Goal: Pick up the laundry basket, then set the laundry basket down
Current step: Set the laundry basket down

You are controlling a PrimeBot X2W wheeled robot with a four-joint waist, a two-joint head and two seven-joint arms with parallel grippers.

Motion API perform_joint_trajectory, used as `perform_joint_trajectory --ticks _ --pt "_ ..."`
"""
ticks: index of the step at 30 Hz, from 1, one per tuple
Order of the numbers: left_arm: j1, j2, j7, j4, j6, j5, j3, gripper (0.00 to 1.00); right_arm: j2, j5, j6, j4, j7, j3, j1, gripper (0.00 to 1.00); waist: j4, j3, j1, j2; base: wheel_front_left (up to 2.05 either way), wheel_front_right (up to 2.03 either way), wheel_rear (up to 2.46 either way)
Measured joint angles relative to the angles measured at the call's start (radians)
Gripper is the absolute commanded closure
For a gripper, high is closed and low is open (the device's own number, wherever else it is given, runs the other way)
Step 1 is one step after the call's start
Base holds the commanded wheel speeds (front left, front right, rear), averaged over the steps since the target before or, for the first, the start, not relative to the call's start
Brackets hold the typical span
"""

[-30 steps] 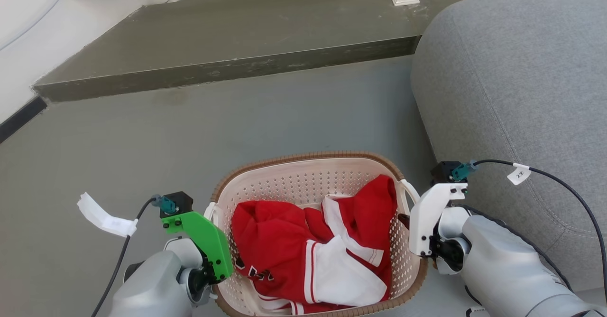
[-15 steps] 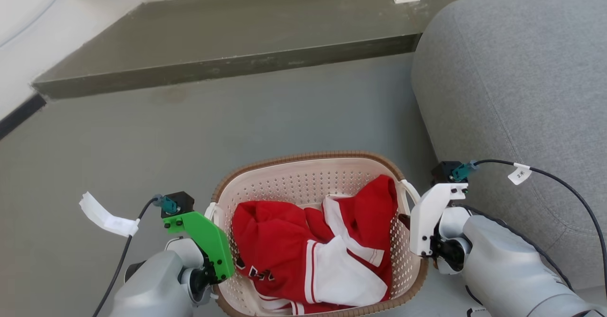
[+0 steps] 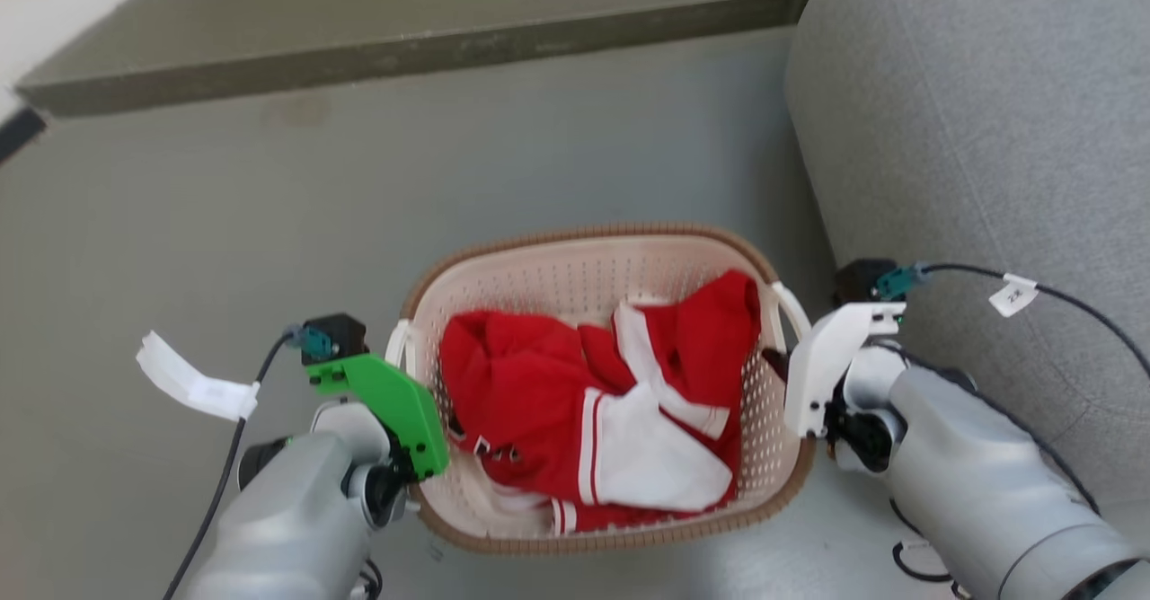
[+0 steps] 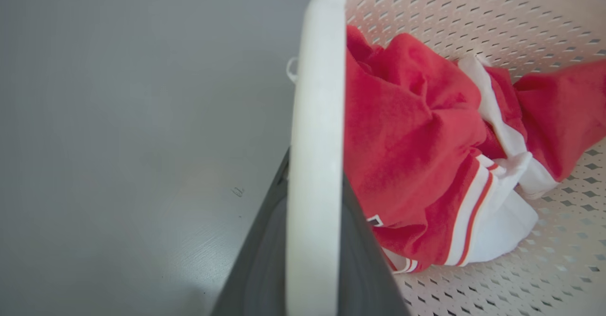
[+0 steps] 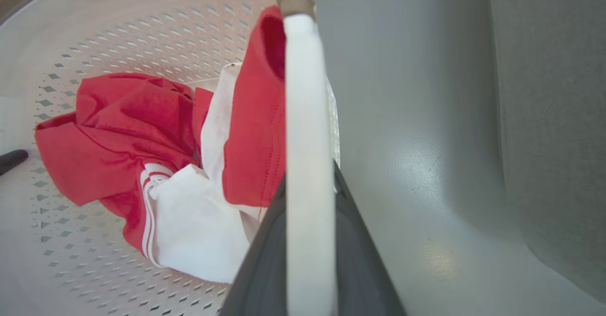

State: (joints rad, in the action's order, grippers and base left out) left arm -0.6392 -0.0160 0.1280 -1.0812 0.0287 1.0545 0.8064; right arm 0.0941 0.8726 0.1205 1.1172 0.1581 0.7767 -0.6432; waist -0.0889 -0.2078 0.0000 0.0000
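The laundry basket (image 3: 575,284), cream-white and perforated with a brown woven rim, sits low in the middle of the head view. A red and white garment (image 3: 588,407) lies inside it. My left gripper (image 3: 415,391), under its green mount, is shut on the basket's left white handle (image 4: 315,117); a dark finger (image 4: 262,259) shows beside that handle. At the other side my right gripper (image 3: 783,375), under its white mount, is shut on the right handle (image 5: 305,117), with a dark finger (image 5: 362,268) against it. The right fingertip shows in the head view.
A grey sofa (image 3: 988,133) rises close on the basket's right side, just beyond my right arm. A raised dark step (image 3: 359,52) runs across the far floor. Grey floor (image 3: 225,223) spreads ahead and to the left.
The whole head picture has shifted: the step and sofa edge sit higher now and the basket's near rim has come into view. Both grippers keep their hold on the handles.
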Motion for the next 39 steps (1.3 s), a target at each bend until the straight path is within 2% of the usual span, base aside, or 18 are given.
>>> perform_joint_trajectory --ticks 19,39 --pt "-0.139 0.001 -0.154 0.047 -0.024 0.000 -0.010 1.00 0.046 -0.002 0.002 -0.049 -0.177 -0.015 -0.124 1.00 0.005 -0.244 0.0000 0.0000 0.00 0.00 0.00" --pt "-0.265 -0.002 -0.241 0.080 -0.034 0.008 -0.011 1.00 0.074 -0.002 0.002 -0.070 -0.301 -0.020 -0.238 1.00 0.024 -0.500 0.0001 0.0000 0.00 0.00 0.00"
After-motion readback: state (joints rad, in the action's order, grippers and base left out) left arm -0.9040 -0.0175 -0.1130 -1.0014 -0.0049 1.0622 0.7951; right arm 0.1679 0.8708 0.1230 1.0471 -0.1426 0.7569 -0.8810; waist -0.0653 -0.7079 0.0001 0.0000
